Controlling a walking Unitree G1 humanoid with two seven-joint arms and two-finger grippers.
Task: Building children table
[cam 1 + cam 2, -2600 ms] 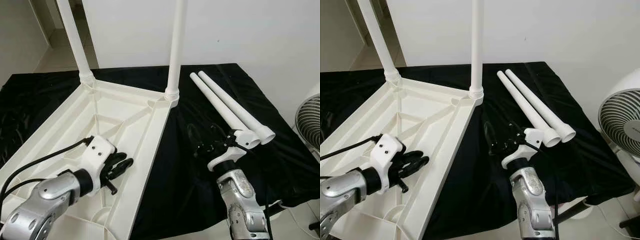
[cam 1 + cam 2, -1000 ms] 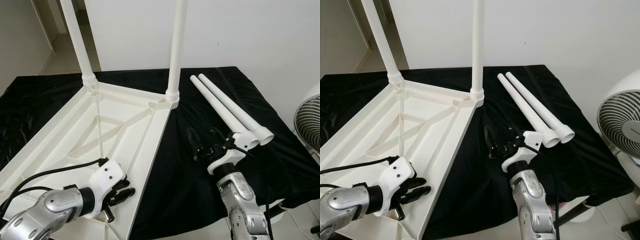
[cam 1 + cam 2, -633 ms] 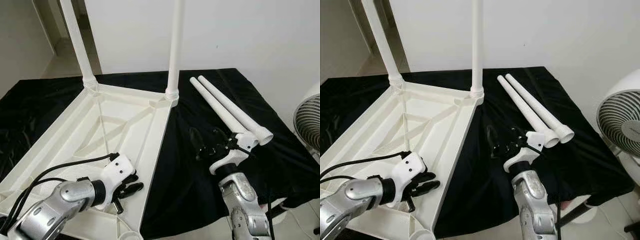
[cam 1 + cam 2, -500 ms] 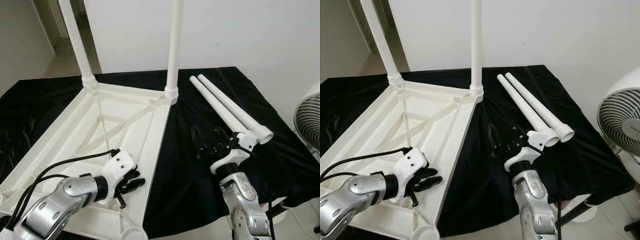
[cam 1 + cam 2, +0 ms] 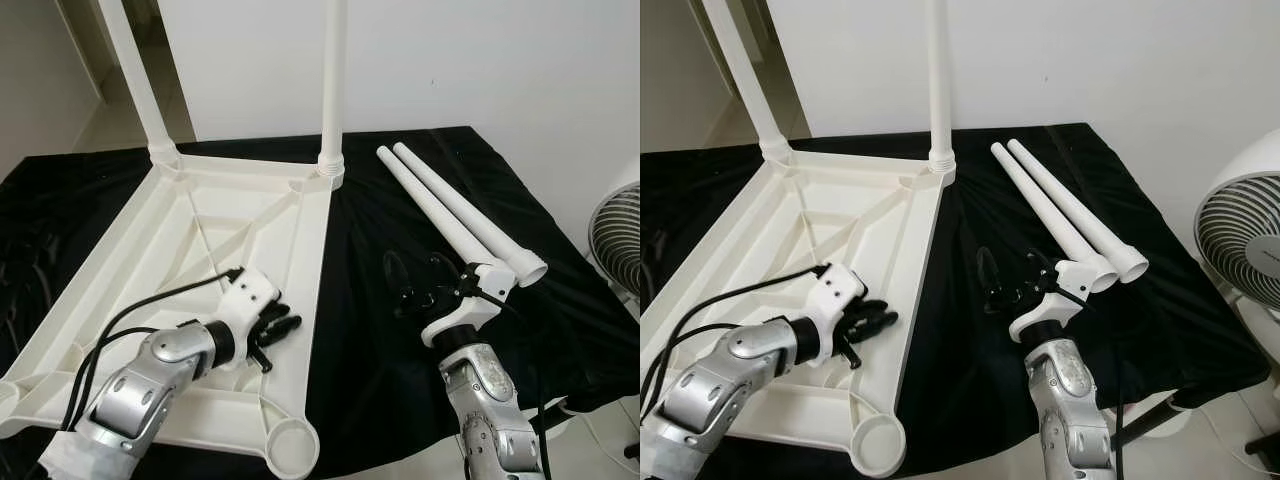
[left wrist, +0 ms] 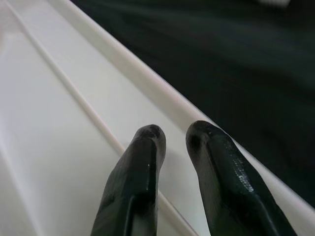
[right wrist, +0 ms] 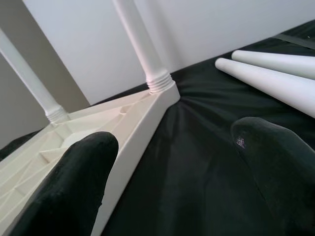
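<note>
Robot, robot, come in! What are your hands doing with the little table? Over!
Left gripper nearly shut, empty, over upturned tabletop near its right edge. Right gripper open above black cloth. Two loose legs waiting. Nothing blocking.

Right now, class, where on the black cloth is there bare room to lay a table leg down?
Bare cloth lies between the tabletop and the right gripper. More lies right of the loose legs, toward the fan. The tabletop takes up the left side.

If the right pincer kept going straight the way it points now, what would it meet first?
Probably the upturned tabletop's screwed-in right leg, or the corner it stands on. Depth is unclear, so this is a guess.
</note>
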